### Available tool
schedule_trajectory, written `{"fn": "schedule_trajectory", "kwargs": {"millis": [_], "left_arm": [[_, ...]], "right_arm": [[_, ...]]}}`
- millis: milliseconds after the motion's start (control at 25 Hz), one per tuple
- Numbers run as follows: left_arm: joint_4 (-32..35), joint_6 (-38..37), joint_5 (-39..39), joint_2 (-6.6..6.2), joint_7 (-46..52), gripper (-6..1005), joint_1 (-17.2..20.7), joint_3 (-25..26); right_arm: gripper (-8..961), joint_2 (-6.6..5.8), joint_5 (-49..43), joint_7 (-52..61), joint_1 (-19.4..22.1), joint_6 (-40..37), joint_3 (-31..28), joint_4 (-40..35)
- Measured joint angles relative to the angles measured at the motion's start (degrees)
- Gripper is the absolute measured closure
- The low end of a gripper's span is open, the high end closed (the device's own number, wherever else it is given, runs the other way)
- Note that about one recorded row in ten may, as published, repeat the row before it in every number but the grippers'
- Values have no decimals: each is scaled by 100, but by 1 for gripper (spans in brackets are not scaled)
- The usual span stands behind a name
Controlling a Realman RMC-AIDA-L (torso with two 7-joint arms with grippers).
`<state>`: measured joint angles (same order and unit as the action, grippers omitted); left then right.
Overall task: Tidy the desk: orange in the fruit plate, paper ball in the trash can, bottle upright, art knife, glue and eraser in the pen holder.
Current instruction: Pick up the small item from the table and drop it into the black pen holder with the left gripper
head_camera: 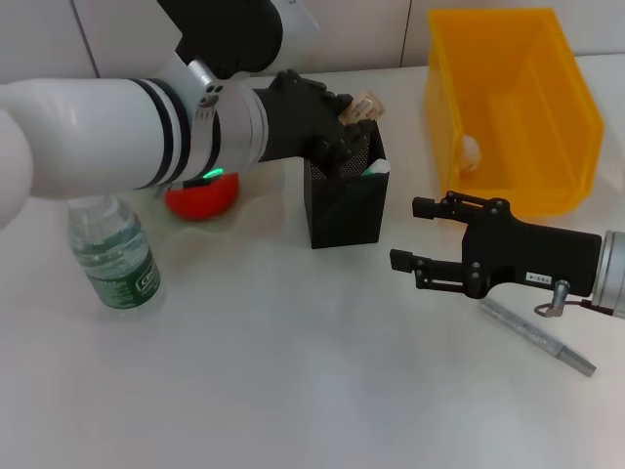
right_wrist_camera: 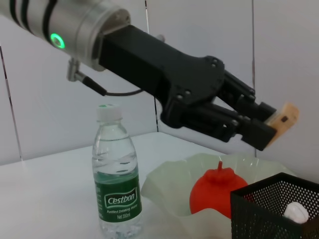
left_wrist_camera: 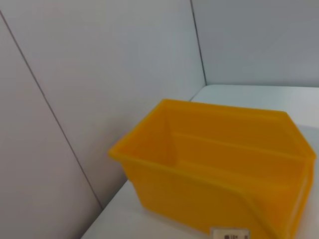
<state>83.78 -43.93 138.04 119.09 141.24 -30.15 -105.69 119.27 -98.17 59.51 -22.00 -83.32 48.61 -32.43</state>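
Clamped on the tan eraser (right_wrist_camera: 283,118), the left gripper (head_camera: 354,115) hangs just above the black mesh pen holder (head_camera: 347,210), at the holder's twelve o'clock edge. The step looks like dropping the eraser in; next the fingers should part once centred over the opening. At four o'clock of the holder, the right gripper (head_camera: 415,234) waits with fingers apart, the art knife (head_camera: 536,337) on the desk beside it.

A white desk (head_camera: 293,391) fills the view; toward twelve o'clock stands a pale, seemingly tiled wall (head_camera: 371,29) with thin seams.
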Motion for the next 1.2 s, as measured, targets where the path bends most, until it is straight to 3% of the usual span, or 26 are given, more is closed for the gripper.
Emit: {"fn": "schedule_trajectory", "kwargs": {"millis": [480,1200], "left_arm": [[-862,482,-22,9,8,717,-434,-64],[-1080,635,-260,9,13,714,-599,-295]], "right_arm": [[184,0,0,13,12,0,-12,1],[184,0,1,17,9,0,-70,0]]}}
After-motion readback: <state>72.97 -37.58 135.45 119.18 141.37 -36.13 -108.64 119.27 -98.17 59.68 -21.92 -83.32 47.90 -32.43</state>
